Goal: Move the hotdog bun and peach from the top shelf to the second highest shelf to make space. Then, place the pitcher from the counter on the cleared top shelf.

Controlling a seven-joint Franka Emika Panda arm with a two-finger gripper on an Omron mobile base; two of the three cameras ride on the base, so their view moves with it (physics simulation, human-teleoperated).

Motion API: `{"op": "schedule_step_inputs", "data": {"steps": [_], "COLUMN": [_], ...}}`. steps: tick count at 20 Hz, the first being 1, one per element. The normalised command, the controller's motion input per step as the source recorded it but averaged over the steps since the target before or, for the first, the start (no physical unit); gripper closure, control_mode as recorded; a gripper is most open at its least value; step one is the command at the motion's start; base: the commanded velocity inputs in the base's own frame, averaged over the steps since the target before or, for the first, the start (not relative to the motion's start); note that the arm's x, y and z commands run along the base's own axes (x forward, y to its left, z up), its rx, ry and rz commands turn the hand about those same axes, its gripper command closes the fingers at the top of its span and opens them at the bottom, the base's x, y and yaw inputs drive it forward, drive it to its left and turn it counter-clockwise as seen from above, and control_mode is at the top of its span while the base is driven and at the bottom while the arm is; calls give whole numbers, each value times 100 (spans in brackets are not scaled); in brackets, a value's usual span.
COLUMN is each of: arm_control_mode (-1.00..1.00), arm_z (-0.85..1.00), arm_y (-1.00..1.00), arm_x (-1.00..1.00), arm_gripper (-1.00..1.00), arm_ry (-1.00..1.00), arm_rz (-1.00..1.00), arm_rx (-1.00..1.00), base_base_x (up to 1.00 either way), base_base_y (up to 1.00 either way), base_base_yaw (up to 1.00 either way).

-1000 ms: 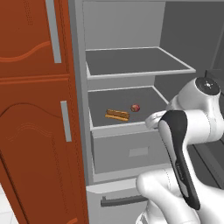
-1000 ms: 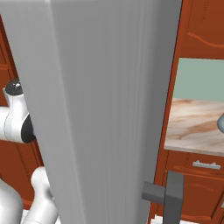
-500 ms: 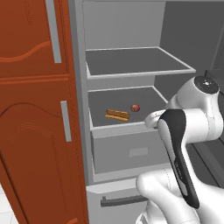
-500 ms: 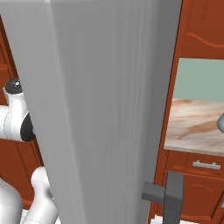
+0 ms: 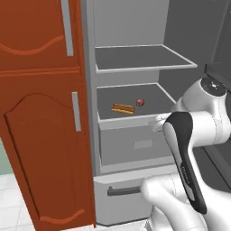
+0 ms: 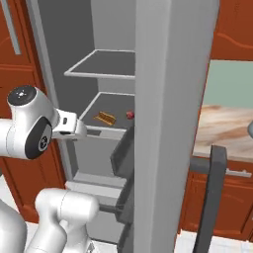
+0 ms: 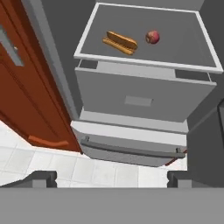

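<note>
Grey fridge door [image 6: 173, 123] has swung clear, shelves on show
Hotdog bun [image 5: 123, 108] and peach [image 5: 140, 102] sit unmoved on the second shelf, top shelf [image 5: 144, 57] bare; gripper [image 7: 111, 178] spread wide, holding nothing, so I'd say the pitcher comes next

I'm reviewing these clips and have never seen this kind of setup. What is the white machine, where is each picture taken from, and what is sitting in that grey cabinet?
Everything here is rendered, not filmed. The white machine is a robot arm on a base that can drive, parked at an open fridge. Two cameras ride on the base and look forward over the arm from its left and its right. The third sits on the hand and looks along the gripper; its two dark fingertips stand wide apart at the bottom, holding nothing. On the lower shelf lie a hotdog bun and, apart from it, a small red peach. The upper shelf is bare. In the right base view a wood-grain counter shows past the fridge door.
</note>
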Motion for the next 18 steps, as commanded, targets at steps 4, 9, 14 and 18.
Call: {"op": "schedule_step_inputs", "data": {"steps": [4, 9, 14, 18], "arm_control_mode": [100, 100, 100, 100], "arm_z": [0, 0, 0, 0], "arm_y": [0, 0, 0, 0], "arm_x": [0, 0, 0, 0], "arm_gripper": [-100, -100, -100, -100], "arm_ry": [0, 0, 0, 0], "arm_rz": [0, 0, 0, 0], "arm_rx": [0, 0, 0, 0], "base_base_x": [-59, -24, -25, -41], "base_base_y": [74, 94, 58, 36], "base_base_yaw": [-4, -20, -46, -58]}}
